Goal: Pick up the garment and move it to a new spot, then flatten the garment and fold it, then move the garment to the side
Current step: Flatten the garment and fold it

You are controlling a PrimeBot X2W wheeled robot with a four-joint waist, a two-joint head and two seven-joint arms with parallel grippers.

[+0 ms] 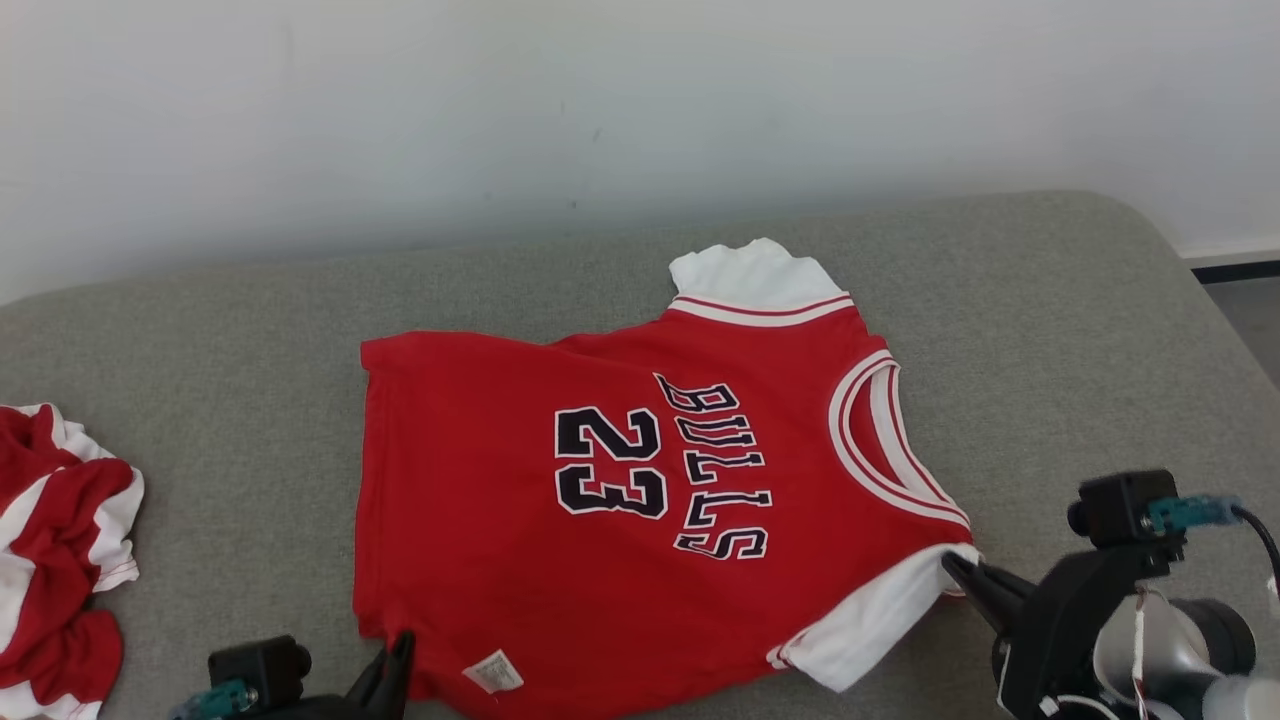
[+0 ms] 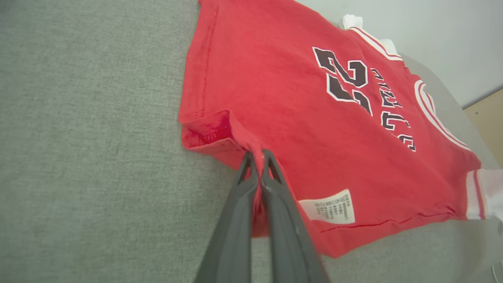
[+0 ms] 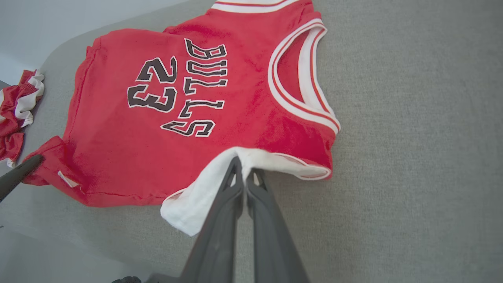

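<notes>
In the head view, a red jersey [image 1: 620,500] is seen spread almost flat in the middle of a grey upholstered surface [image 1: 1050,330], with the neck to the right and the hem to the left. The left claw [image 1: 398,655] is set at the near hem corner and the right claw [image 1: 962,572] at the near white sleeve [image 1: 870,625]. A crumpled red-and-white garment [image 1: 60,560] lies well apart at the left edge.

In the left wrist view, the left claw [image 2: 257,157] is shown clamped on a pinch of red hem, which is raised into a small ridge. A white care label [image 2: 328,206] is sewn just beside it. The cloth is judged thin, light and limp, so sagging is to be expected wherever it is unsupported.

In the right wrist view, the right claw [image 3: 243,171] is shown closed on the sleeve edge where white meets red. The black print [image 3: 177,92] looks smoother and stiffer than the knit, and the neck trim [image 3: 298,98] is banded in white and red. Seamed corners are judged the surest holds. Drag from the coarse grey weave may be met.
</notes>
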